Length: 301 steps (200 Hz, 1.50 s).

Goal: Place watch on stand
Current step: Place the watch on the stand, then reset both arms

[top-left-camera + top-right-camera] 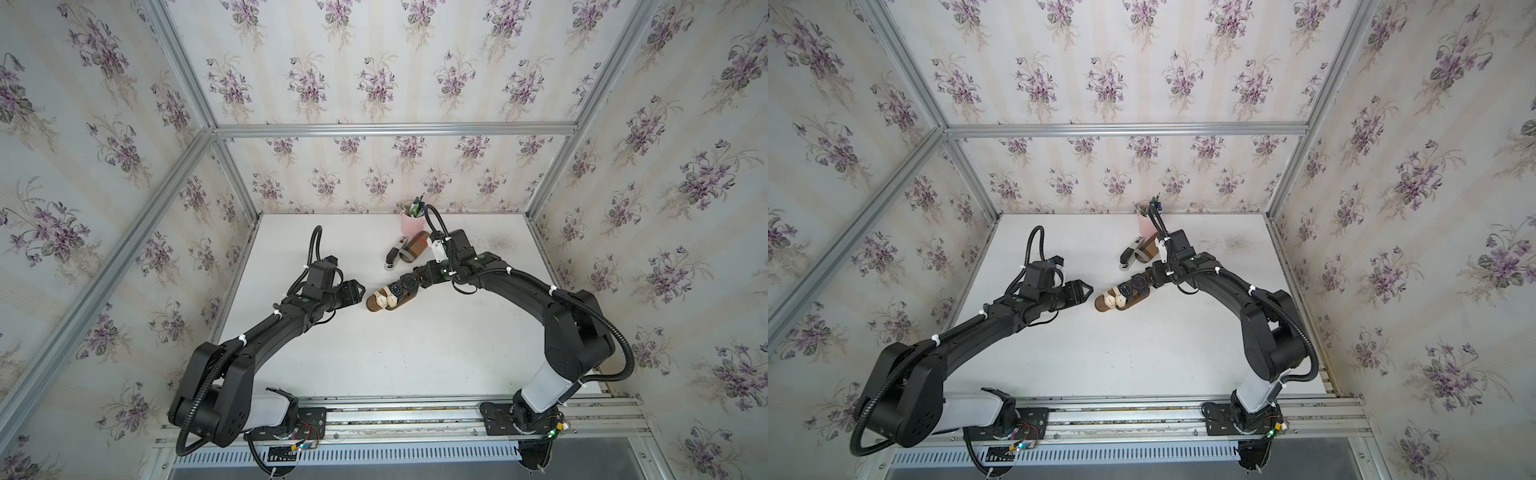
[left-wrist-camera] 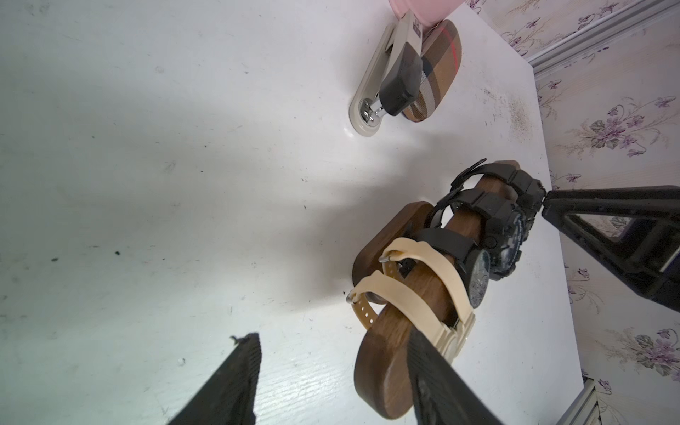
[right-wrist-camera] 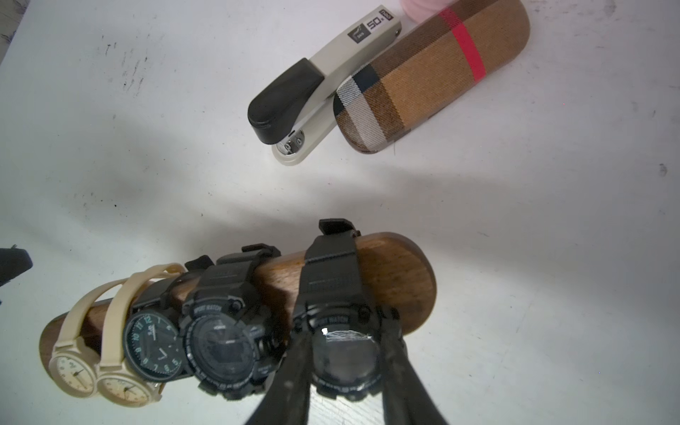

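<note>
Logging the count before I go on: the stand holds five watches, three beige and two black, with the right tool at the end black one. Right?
Not quite: the stand holds five watches, but they are two beige watches and three black ones, as the right wrist view shows. The right tool is at the end black watch, as you say.

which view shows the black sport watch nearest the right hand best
The right wrist view: the black sport watch is close up, face and strap visible, at the right hand. The left wrist view shows its side; in both top views it is tiny.
</note>
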Available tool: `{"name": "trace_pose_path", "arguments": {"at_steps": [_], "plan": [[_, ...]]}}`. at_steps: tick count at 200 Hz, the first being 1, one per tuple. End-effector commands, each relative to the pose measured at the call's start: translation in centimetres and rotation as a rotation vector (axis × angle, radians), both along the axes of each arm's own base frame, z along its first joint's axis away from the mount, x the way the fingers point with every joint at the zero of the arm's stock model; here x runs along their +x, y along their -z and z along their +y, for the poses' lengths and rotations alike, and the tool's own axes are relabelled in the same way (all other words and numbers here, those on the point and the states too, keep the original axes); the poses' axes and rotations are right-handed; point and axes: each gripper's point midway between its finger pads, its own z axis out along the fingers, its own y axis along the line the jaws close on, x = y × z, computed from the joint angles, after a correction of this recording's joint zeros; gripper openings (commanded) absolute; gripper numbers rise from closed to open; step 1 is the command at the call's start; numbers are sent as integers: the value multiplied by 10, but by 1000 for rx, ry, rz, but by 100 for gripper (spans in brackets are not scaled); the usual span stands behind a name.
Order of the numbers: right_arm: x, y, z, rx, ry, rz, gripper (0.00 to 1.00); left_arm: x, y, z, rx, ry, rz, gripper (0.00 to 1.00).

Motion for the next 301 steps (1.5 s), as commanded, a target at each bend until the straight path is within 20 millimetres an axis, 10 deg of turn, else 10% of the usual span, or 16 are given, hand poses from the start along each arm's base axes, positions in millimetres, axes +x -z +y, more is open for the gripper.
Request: {"name": "trace_pose_path", "arguments": {"at_steps": [1,29,52,95,120,188,301], "plan": [[1,-10,-1,-2,-2,-29,37,0,-3,3,22,1,-17,67],[-1,-35,-17,-2,59,-98,45,-2,-10,23,103,-46,-43,73],[1,-60,-48,14,180,-197,56,-6,-21,61,250,-172,-76,99],[1,-90,-131,57,475,-384,79,-4,-49,118,510,-350,-145,100],[-5,-86,-177,28,660,-459,99,2,-54,141,636,-419,-194,100],[-9,-20,-242,-151,805,-536,100,20,-21,168,735,-411,-273,100],[-18,-14,-231,-32,579,-839,100,59,18,131,621,-123,-542,100]]}}
